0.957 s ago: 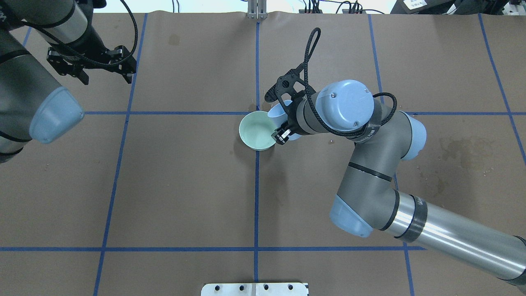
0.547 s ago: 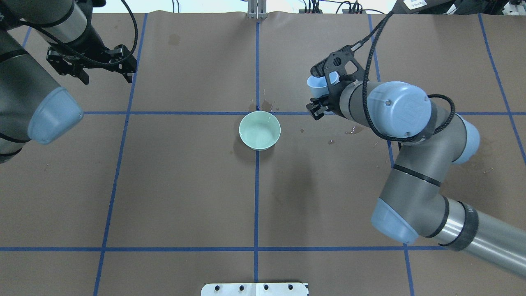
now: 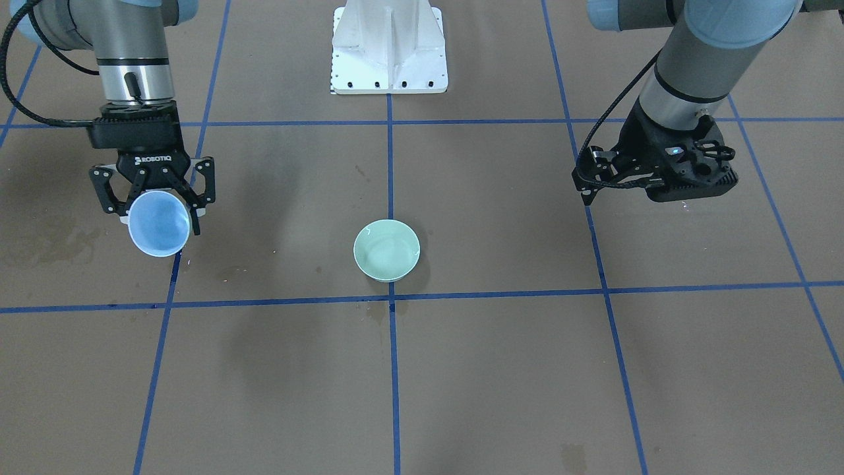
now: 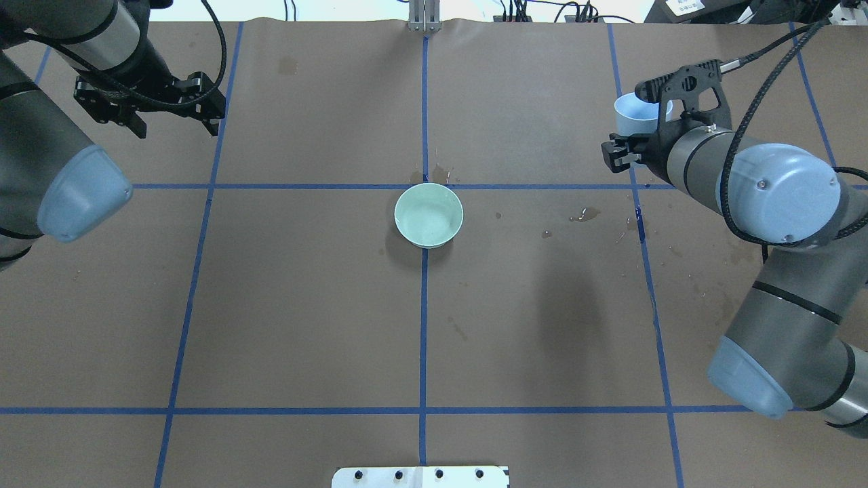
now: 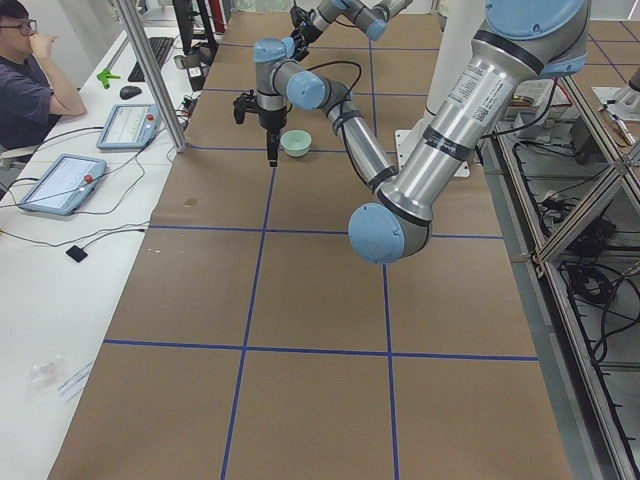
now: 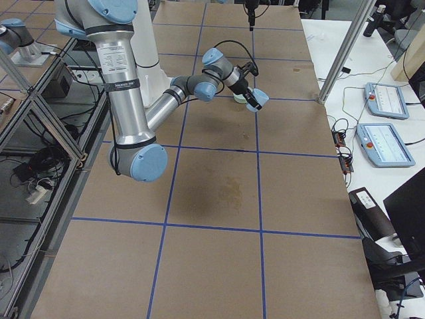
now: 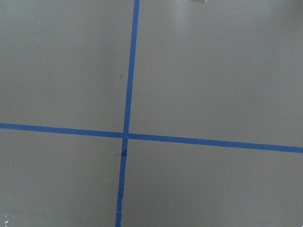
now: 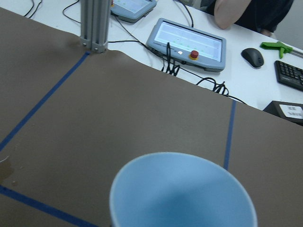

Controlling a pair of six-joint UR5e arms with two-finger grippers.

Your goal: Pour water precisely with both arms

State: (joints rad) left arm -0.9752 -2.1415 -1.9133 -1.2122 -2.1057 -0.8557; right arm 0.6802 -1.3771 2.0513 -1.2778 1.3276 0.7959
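Nearest the robot sits the white metal pedestal plate (image 4: pixel 420 476), flat and bolted, cut off by the overhead view's lower edge. Out across the brown paper table (image 4: pixel 305 305), matte and gridded with blue tape (image 4: pixel 423 325), there's the bowl (image 4: pixel 428 215): round, pale green, smooth and glazed, right on a tape crossing. A glossy pale sheen in its bottom looks like the water (image 3: pixel 386 256), though its level is hard to judge. Dark wet blotches (image 4: pixel 584 215) speckle the paper to the bowl's right.

Farther out, the right gripper (image 3: pixel 160 214) pinches a light-blue cup (image 3: pixel 157 232), a tapered plastic-looking one, held above the table well clear of the bowl. Its inside shows only matte blue. From overhead the black fingers hide part of its wall.

Far left, the left gripper (image 4: pixel 176 118) hangs with fingers spread, holding nothing. Its wrist camera sees only paper and tape.
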